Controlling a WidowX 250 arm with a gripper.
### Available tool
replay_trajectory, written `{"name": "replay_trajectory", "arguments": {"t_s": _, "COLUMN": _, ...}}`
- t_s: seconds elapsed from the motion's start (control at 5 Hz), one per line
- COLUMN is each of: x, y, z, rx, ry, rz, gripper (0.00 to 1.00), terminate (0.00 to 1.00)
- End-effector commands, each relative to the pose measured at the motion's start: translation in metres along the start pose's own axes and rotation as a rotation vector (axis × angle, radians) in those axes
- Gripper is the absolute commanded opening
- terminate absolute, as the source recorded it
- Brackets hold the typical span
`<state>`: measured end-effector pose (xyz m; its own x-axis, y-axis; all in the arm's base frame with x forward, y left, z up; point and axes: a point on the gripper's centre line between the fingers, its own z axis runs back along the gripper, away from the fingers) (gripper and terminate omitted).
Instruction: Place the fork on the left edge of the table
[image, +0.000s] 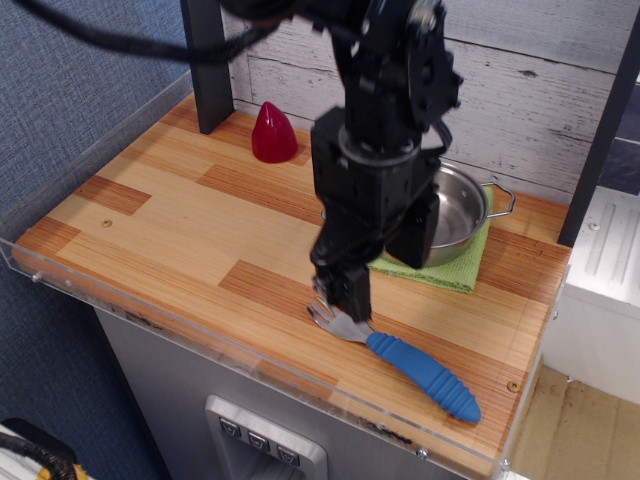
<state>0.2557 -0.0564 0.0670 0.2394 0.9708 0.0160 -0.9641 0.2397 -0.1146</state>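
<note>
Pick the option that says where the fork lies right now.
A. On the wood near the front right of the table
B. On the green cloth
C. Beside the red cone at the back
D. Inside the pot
A: the fork lies flat on the bare wood of the table near its front right, with the gripper just above its tines.
</note>
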Motion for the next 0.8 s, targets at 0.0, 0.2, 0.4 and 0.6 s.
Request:
{"name": "replay_trajectory", "arguments": {"t_s": 0.0, "x": -0.025, "y": -0.006, "z": -0.015, "rx": -0.008, "ry": -0.003, "rz": -0.032, "gripper": 1.0, "terminate": 0.0}}
{"name": "replay_trajectory", "arguments": {"t_s": 0.2, "x": -0.03, "y": -0.009, "z": -0.03, "rx": 0.007, "ry": -0.015, "rz": -0.039, "gripper": 1.0, "terminate": 0.0}}
{"name": "replay_trajectory", "arguments": {"t_s": 0.4, "x": -0.03, "y": -0.009, "z": -0.035, "rx": 0.001, "ry": -0.027, "rz": -0.011, "gripper": 1.0, "terminate": 0.0}}
{"name": "replay_trajectory", "arguments": {"t_s": 0.6, "x": -0.032, "y": -0.005, "z": -0.045, "rx": 0.005, "ry": -0.033, "rz": 0.022, "gripper": 1.0, "terminate": 0.0}}
